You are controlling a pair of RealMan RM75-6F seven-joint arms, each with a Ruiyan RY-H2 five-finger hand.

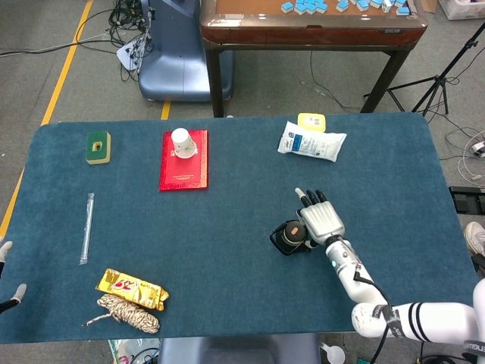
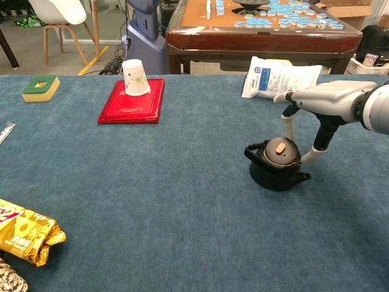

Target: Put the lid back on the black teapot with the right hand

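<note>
The black teapot [image 1: 286, 238] [image 2: 273, 173] stands on the blue tablecloth right of centre. Its dark lid [image 2: 279, 152], with a tan knob, sits on the pot's opening. My right hand [image 1: 322, 220] [image 2: 328, 100] hovers just above and to the right of the pot, palm down and fingers spread. One finger points down close to the lid's far edge, and the thumb reaches down by the pot's right side. The hand holds nothing. Only fingertips of my left hand [image 1: 7, 269] show at the table's left edge, apart and holding nothing.
A red book [image 1: 183, 163] with an upturned paper cup [image 1: 181, 142] lies at the back left, a green sponge [image 1: 98, 147] further left. A white packet [image 1: 311, 142] lies behind the teapot. A wrapped straw [image 1: 87, 227], a gold snack bag [image 1: 130, 288] and a rope bundle [image 1: 129, 312] lie front left.
</note>
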